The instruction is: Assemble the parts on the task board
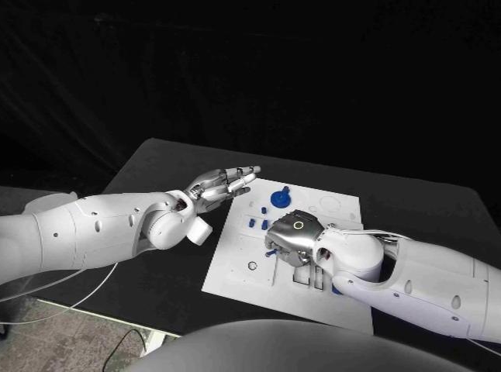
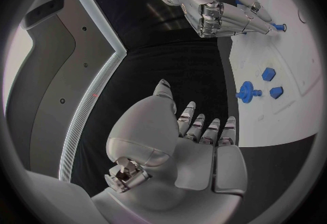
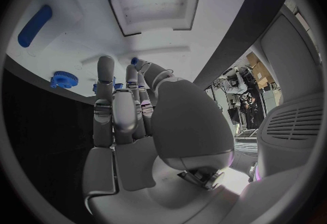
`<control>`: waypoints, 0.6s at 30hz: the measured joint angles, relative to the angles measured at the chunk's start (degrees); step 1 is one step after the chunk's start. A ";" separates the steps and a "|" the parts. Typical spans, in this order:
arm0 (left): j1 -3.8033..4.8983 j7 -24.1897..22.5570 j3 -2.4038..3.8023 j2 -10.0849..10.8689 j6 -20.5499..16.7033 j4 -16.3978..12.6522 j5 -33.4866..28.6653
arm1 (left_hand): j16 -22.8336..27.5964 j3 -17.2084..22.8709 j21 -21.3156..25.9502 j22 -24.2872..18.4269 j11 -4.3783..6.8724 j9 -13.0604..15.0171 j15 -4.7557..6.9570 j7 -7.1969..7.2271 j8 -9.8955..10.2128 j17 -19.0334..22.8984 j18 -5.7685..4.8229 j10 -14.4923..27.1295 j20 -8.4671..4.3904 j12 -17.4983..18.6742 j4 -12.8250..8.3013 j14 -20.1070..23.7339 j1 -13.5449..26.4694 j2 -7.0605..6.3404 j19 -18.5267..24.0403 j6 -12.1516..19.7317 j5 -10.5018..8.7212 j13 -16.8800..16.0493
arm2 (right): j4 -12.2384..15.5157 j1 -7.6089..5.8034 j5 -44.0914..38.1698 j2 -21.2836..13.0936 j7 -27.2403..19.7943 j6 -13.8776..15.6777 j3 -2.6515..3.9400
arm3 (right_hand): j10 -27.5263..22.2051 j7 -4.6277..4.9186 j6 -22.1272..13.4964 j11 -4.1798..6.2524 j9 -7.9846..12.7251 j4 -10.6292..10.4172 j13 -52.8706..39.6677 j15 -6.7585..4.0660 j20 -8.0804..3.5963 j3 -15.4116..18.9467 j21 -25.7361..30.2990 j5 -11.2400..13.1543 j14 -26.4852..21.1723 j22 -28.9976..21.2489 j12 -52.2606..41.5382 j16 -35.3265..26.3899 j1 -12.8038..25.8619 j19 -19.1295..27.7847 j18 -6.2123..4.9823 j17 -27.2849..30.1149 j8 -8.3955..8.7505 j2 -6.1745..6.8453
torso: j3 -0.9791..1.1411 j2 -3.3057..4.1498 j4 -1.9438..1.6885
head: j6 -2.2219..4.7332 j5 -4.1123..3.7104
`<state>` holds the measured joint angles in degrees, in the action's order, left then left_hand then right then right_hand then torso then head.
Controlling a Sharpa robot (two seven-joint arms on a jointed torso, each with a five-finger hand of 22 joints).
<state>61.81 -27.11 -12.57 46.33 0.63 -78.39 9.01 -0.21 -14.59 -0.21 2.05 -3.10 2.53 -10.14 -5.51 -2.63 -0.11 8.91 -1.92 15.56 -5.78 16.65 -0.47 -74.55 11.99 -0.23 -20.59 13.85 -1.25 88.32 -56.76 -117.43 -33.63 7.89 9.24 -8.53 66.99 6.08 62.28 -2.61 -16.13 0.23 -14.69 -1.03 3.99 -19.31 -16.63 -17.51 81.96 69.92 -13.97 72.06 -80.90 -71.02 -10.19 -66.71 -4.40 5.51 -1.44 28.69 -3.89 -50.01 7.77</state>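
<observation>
The right hand (image 1: 295, 236) pinches a small blue peg (image 2: 278, 27) over the task board (image 1: 240, 271); it should lower it squarely. The left hand (image 1: 219, 186) hovers empty, fingers apart.

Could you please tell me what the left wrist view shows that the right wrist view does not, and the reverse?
Left wrist view: the left hand, holding nothing, beside the board, and two small blue blocks next to the gear. Right wrist view: a long blue bar and two rectangular recesses in the board. Both: the board, the gear, and the right hand over the board with a small blue part at its fingertips.
</observation>
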 measured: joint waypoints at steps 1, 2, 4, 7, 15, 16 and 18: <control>0.00 0.02 0.00 0.00 0.02 0.00 0.00 | 0.00 0.00 0.00 0.00 0.00 0.00 0.00 0.20 0.00 0.00 0.00 0.00 0.00 0.00 0.00 0.00 0.00 0.00 0.00 -0.21 0.00 0.00 | 0.00 0.00 0.02 0.00 0.00 0.00 0.00 | 0.00 0.00 0.00 0.00 0.00 0.00 0.00 0.00 0.00 0.00 0.00 0.00 0.00 0.00 0.00 0.00 0.00 0.00 0.00 0.00 0.00 0.00 | -0.01 0.00 0.00 | 0.00 0.03; -0.01 0.04 0.00 0.00 0.04 0.01 0.00 | 0.00 0.00 0.00 0.01 0.00 0.00 0.00 0.20 0.00 0.00 0.00 0.00 0.00 0.00 0.00 0.00 0.00 0.00 0.00 -0.22 0.00 0.00 | 0.00 0.00 0.05 0.00 0.00 0.00 0.00 | 0.00 0.00 0.00 0.00 0.00 0.00 0.00 0.00 0.00 0.00 0.00 0.00 0.00 0.00 0.00 0.00 0.00 0.00 0.00 0.00 0.00 0.00 | -0.01 0.00 0.00 | 0.00 0.05; -0.01 0.06 0.00 -0.01 0.07 0.02 0.00 | 0.00 0.00 0.00 0.05 0.00 0.00 0.00 0.20 0.00 0.00 0.00 0.00 0.00 0.00 0.00 0.00 0.00 0.00 0.00 -0.22 0.00 0.00 | 0.01 0.00 0.10 0.00 0.00 0.00 0.00 | 0.00 0.00 0.00 0.00 0.00 0.00 -0.01 0.00 0.00 0.00 0.00 0.00 0.00 0.00 -0.02 0.00 0.00 0.00 0.00 0.00 0.00 0.00 | -0.01 0.00 0.00 | 0.00 0.09; -0.01 0.10 0.00 -0.02 0.11 0.05 0.00 | 0.00 0.00 0.00 0.05 0.00 -0.01 0.00 0.20 0.00 0.00 0.00 0.00 0.00 0.00 0.00 0.00 0.00 0.00 0.00 -0.22 0.00 0.00 | 0.01 0.00 0.21 0.00 0.00 0.00 0.00 | -0.21 0.16 -0.16 0.21 0.00 0.00 -0.16 0.00 0.00 0.00 0.00 0.00 0.00 0.00 -0.37 0.00 0.00 0.00 0.00 0.00 0.00 0.00 | -0.01 0.00 -0.01 | 0.00 0.09; -0.05 0.18 0.00 -0.03 0.21 0.15 0.00 | 0.00 0.00 0.00 0.19 -0.12 0.08 -0.21 0.00 -0.23 0.00 0.00 -0.12 0.13 0.00 0.00 -0.21 0.00 0.00 -0.13 -0.84 0.00 0.00 | 0.01 0.00 0.71 -0.12 -0.04 0.09 0.00 | -1.35 -0.06 -0.38 -0.09 0.01 -0.18 -0.81 0.00 0.00 0.18 0.34 0.81 0.00 -0.01 -0.67 0.00 0.90 0.00 0.00 -0.08 0.24 0.04 | -0.01 -0.01 -0.01 | 0.00 0.13; -0.06 0.19 0.00 -0.03 0.22 0.15 0.00 | 0.00 0.00 0.00 0.21 -0.32 0.11 -0.21 -0.01 -0.26 0.00 -0.01 -0.11 0.21 0.00 0.00 -0.21 0.00 0.00 -0.21 -1.02 0.00 0.00 | 0.01 0.00 0.79 -0.19 -0.06 0.17 0.00 | -1.54 0.08 -0.71 -0.10 0.10 -0.35 -0.96 0.00 0.00 0.35 0.34 1.43 0.00 -0.01 -0.67 0.00 1.32 0.00 0.00 -0.08 0.33 -0.04 | -0.01 -0.01 -0.01 | 0.00 0.14; -0.07 0.21 0.00 -0.03 0.23 0.15 0.00 | 0.00 0.00 0.00 0.21 -0.40 0.11 -0.21 -0.01 -0.26 0.00 0.00 -0.02 0.21 0.00 0.00 -0.21 0.00 0.00 -0.21 -1.02 0.00 0.00 | 0.08 0.00 1.03 -0.43 -0.10 0.43 0.00 | -2.64 0.21 -2.62 -0.28 0.55 -0.98 -1.41 0.13 0.00 0.94 0.95 3.60 -0.13 -0.21 -1.04 0.00 2.46 0.00 -0.01 -0.08 0.73 0.29 | 0.00 -0.01 -0.01 | 0.00 0.15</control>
<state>61.74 -26.90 -12.57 46.30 0.87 -78.23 9.01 -0.21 -14.59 -0.21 2.26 -3.50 2.64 -10.35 -5.51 -2.89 -0.11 8.91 -1.93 15.77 -5.78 16.65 -0.68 -74.55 11.98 -0.44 -21.61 13.84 -1.26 88.40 -56.76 -116.40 -34.07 7.79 9.67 -8.53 64.34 6.30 59.66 -2.90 -15.58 -0.75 -16.10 -0.90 3.99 -18.37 -15.68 -13.91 81.84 69.71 -15.01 72.06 -78.44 -71.02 -10.20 -66.79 -3.67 5.80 -1.44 28.67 -3.89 -50.01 7.92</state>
